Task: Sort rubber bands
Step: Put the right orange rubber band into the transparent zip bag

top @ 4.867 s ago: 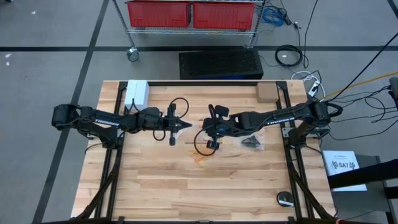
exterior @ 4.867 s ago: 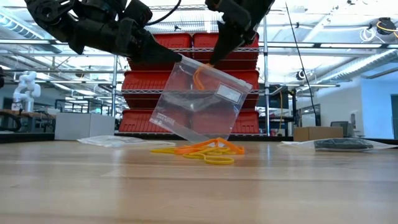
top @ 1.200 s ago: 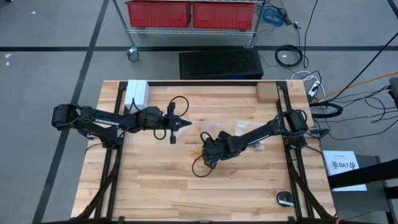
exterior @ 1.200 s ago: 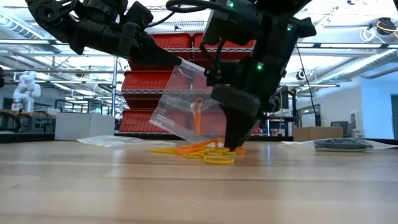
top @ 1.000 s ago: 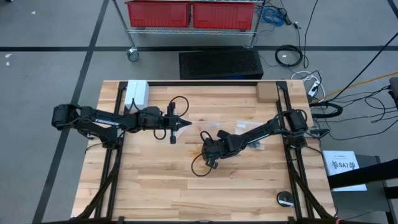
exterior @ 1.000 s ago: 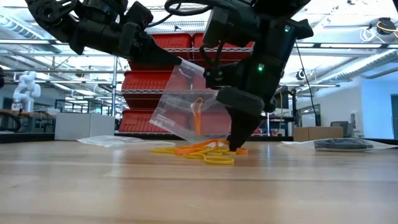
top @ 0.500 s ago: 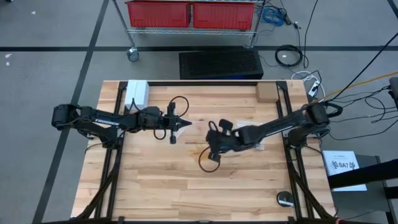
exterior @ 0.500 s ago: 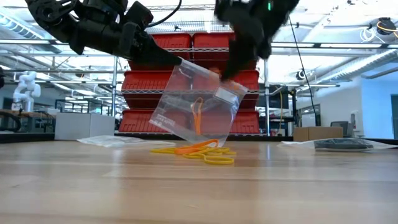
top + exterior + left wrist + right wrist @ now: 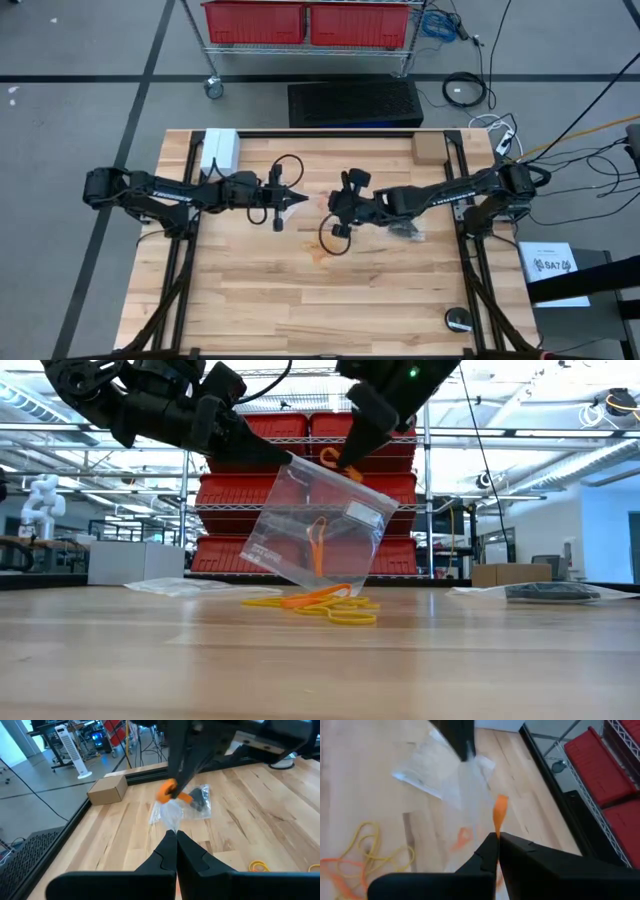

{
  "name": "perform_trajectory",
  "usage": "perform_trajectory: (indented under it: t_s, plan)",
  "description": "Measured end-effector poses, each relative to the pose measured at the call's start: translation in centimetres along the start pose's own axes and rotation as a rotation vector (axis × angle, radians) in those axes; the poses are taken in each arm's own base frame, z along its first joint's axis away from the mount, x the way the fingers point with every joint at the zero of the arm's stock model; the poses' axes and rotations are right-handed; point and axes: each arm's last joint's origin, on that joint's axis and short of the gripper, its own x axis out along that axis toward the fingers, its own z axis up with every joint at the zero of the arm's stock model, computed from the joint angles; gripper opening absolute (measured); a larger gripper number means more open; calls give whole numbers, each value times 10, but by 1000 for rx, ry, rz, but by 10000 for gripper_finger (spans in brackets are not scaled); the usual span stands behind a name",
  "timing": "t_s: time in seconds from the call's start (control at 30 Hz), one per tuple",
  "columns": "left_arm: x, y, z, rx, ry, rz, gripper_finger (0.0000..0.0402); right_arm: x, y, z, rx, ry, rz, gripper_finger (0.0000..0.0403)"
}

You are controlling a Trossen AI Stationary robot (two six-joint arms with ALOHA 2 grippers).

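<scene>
Above the middle of the table, the right gripper had its jaws clamped on an orange rubber band, which hung just over the open mouth of a clear plastic bag. The left gripper had its jaws pressed together on the bag's top edge, holding it tilted in the air. Inside the bag another orange band stood upright. Under the bag, on the wooden table, lay a small heap of rubber bands, yellow and orange, touching one another. Seen from overhead, the two grippers met near the table's centre, the left arm reaching in from the left side and the right arm from the right. A second bag with dark contents lay well apart, toward the right edge.
</scene>
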Motion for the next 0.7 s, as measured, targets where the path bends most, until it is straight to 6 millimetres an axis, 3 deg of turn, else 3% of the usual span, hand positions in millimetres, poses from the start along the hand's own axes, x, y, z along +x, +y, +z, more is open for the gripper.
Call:
perform_trajectory:
  t_s: [0.23, 0.47, 0.7]
  plan:
    - [0, 0, 0, 0, -2, -6, 0, 15, -5, -1, -36, 22, 97, 0]
    - [0, 0, 0, 0, -1, -6, 0, 24, -12, -4, -14, 46, 84, 2]
    - [0, 0, 0, -1, -2, -7, 0, 26, -16, -4, -5, 51, 75, 68]
